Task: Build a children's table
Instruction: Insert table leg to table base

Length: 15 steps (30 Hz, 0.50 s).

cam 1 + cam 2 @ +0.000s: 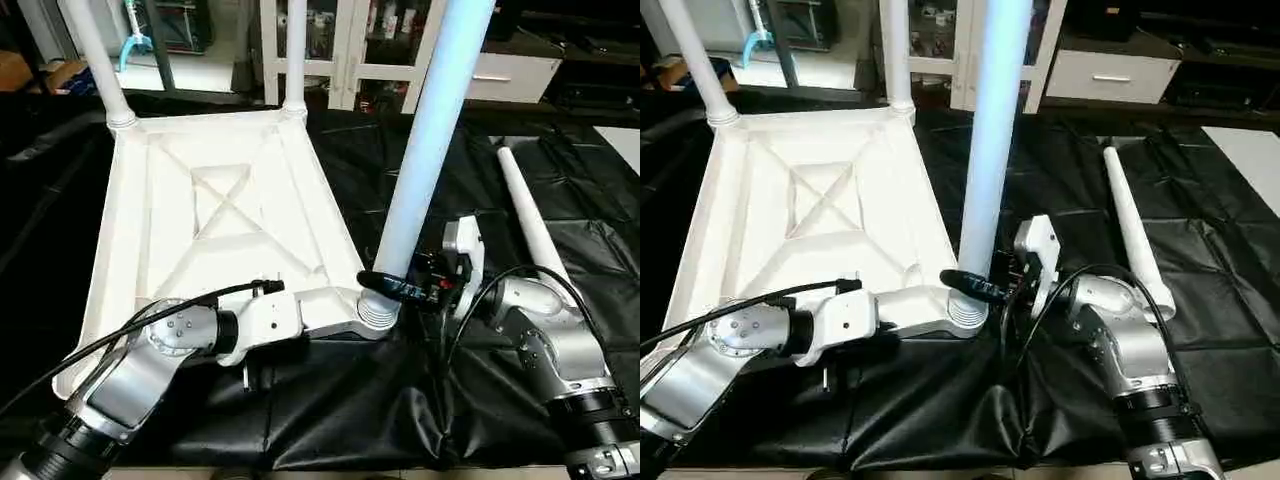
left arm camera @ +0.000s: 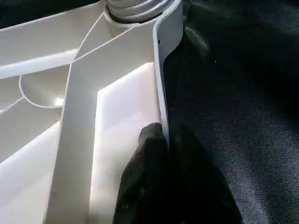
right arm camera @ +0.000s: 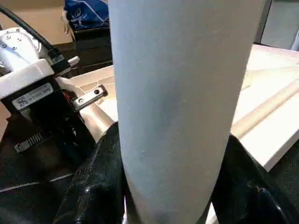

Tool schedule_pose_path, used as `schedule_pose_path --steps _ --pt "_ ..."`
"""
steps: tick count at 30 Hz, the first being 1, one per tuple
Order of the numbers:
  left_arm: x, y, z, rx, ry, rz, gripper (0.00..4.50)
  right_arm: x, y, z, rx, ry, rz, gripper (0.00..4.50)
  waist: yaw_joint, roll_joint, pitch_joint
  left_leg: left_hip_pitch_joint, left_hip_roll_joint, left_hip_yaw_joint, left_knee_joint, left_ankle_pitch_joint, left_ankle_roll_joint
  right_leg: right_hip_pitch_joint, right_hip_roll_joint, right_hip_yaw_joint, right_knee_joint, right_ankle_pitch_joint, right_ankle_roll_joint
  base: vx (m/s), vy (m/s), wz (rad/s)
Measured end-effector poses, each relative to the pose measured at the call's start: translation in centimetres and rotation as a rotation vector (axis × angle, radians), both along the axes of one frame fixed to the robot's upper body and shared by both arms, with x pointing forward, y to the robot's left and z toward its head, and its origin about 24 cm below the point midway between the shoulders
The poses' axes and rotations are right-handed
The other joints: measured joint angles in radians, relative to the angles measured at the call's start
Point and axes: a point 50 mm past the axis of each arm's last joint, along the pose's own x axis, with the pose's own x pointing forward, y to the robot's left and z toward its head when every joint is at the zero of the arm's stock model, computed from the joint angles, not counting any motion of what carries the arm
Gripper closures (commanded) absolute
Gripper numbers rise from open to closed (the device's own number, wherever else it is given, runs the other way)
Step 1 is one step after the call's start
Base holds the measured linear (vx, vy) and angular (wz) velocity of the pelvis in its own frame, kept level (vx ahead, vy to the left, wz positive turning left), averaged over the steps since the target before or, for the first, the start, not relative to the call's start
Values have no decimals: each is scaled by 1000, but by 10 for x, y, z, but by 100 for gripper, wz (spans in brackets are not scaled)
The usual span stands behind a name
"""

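A black crinkled sheet (image 1: pixel 560 200) covers the surface. Along the top of the frame stands a white glass-door cabinet (image 1: pixel 345 50), with a white drawer unit (image 1: pixel 515 75) at upper right. A pale floor (image 1: pixel 190 70) shows at upper left.

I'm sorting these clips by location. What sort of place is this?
Probably an indoor room serving as an assembly workspace: a black sheet covers the work surface, and a white glass-door cabinet and a white drawer unit stand behind the upturned table top.

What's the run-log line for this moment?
left gripper: shut on tabletop rim | right gripper: shut on third leg at socket | fourth leg: on cloth
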Motion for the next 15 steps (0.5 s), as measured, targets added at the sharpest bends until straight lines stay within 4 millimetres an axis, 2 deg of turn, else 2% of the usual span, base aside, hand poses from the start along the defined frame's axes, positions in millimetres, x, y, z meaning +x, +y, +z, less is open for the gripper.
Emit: schedule_pose_path --steps 9,15 --pt "-1 1 0 1 5 -9 450 -2 5 -1 -17 -1 21 264 0 -1 0 1 0 0 -2 0 0 0 0 0 0 -1 2 0 0 0" --pt "0 3 0 7 5 -3 450 4 12 -3 8 32 6 264 -11 -3 -1 1 0 0 -3 0 0 0 0 0 0 -1 2 0 0 0"
